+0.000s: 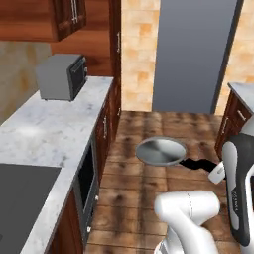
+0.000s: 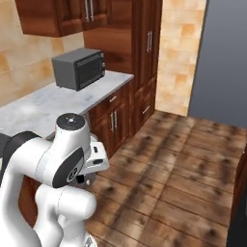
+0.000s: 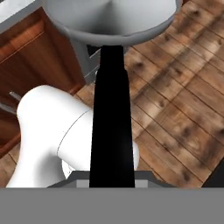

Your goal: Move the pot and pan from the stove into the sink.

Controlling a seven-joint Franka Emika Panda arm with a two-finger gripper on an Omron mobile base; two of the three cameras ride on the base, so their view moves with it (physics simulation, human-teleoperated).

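Pan [image 1: 159,150]: carried level over the wood floor [image 1: 149,208], beside the counter [image 1: 44,134] | Gripper [image 1: 216,172]: jaws narrowly parted, apparently clamped on the long black handle's [image 3: 111,127] far end | Handling: rigid metal, bowl-heavy; an end grip likely lets it droop or twist, so nearer the bowl is steadier.

Shallow silver pan [image 1: 160,151] with long black handle, level, above the wooden floor.
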